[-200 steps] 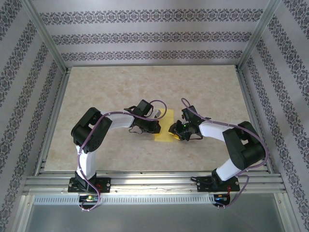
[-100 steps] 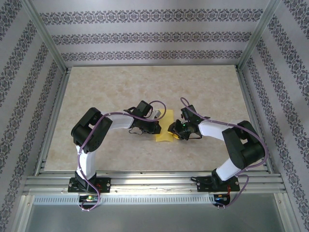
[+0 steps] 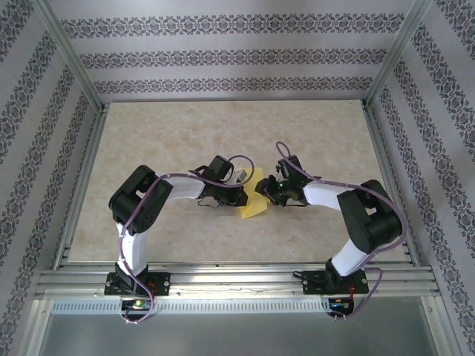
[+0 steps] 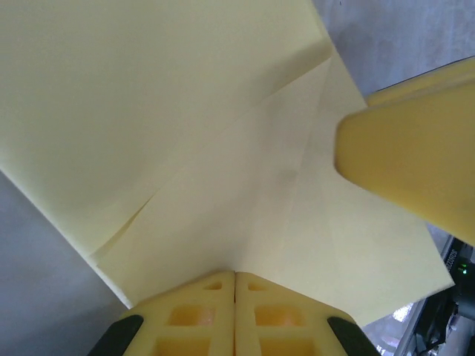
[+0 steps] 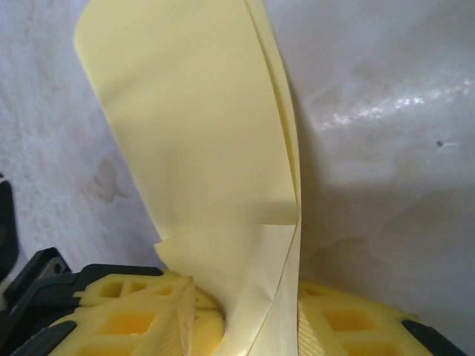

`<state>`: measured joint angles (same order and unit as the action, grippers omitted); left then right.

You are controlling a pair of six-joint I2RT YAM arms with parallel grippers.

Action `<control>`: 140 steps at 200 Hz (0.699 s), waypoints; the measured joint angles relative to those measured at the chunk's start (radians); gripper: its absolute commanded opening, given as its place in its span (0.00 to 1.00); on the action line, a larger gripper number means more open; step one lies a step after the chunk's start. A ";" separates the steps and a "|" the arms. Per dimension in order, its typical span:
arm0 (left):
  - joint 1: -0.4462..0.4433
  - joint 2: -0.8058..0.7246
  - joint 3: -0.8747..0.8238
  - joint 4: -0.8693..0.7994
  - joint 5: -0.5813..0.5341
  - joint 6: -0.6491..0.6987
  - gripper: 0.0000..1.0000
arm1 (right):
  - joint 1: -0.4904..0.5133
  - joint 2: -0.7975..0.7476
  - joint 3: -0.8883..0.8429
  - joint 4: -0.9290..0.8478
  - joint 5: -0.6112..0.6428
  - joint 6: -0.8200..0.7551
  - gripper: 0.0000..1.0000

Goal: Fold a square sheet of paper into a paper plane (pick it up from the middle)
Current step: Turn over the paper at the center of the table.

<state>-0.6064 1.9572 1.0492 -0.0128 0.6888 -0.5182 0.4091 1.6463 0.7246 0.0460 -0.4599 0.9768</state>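
Yellow paper (image 3: 252,200), part-folded with creases meeting at one point, sits at mid-bench (image 3: 185,141) between the two arms. The left arm folds at its elbow well left of the paper and its forearm reaches rightward. The left end effector (image 3: 240,194) is at the paper's left edge, and in its wrist view the fingers (image 4: 200,319) are pressed together, pinching the paper (image 4: 185,148) where the creases meet. The right arm bends at its elbow well right of the paper and stretches leftward and low. The right end effector (image 3: 266,190) is at the paper's right edge. Its fingers (image 5: 349,326) stand partly spread, with a folded edge of the paper (image 5: 193,126) rising between them.
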 measured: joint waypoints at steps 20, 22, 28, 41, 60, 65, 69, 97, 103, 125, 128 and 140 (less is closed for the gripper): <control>0.001 0.000 0.000 0.002 0.000 -0.008 0.08 | -0.004 0.005 0.000 0.003 0.000 -0.004 0.36; 0.001 0.000 -0.001 0.002 0.001 -0.008 0.08 | -0.005 0.005 0.000 0.003 0.000 -0.005 0.36; 0.002 0.000 -0.002 0.004 0.001 -0.010 0.08 | -0.008 0.006 0.000 0.008 0.000 -0.007 0.35; 0.005 0.000 -0.005 0.010 0.008 -0.011 0.08 | -0.015 0.016 0.000 0.021 -0.003 -0.012 0.32; 0.006 0.000 -0.008 0.015 0.012 -0.014 0.08 | -0.022 0.041 0.000 0.058 -0.016 -0.015 0.24; 0.006 0.000 -0.009 0.018 0.014 -0.015 0.08 | -0.025 0.048 0.000 0.067 -0.020 -0.018 0.22; 0.006 0.000 -0.010 0.021 0.015 -0.016 0.08 | -0.028 0.054 0.000 0.074 -0.025 -0.015 0.21; 0.006 -0.003 -0.019 0.037 0.018 -0.027 0.11 | -0.037 0.085 -0.001 0.120 -0.047 -0.019 0.09; 0.006 -0.005 -0.023 0.042 0.018 -0.031 0.13 | -0.041 0.085 -0.002 0.128 -0.053 -0.018 0.07; 0.006 -0.035 -0.041 0.048 0.011 -0.039 0.28 | -0.050 0.076 -0.003 0.150 -0.068 -0.036 0.00; 0.006 -0.043 -0.045 0.049 0.010 -0.040 0.30 | -0.053 0.071 -0.003 0.149 -0.071 -0.039 0.00; 0.006 -0.091 -0.066 0.050 -0.010 -0.039 0.37 | -0.061 0.047 -0.002 0.142 -0.076 -0.061 0.00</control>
<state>-0.5999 1.8664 0.9829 0.0376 0.6788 -0.5568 0.3481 1.6936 0.7223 0.1875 -0.5358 0.9154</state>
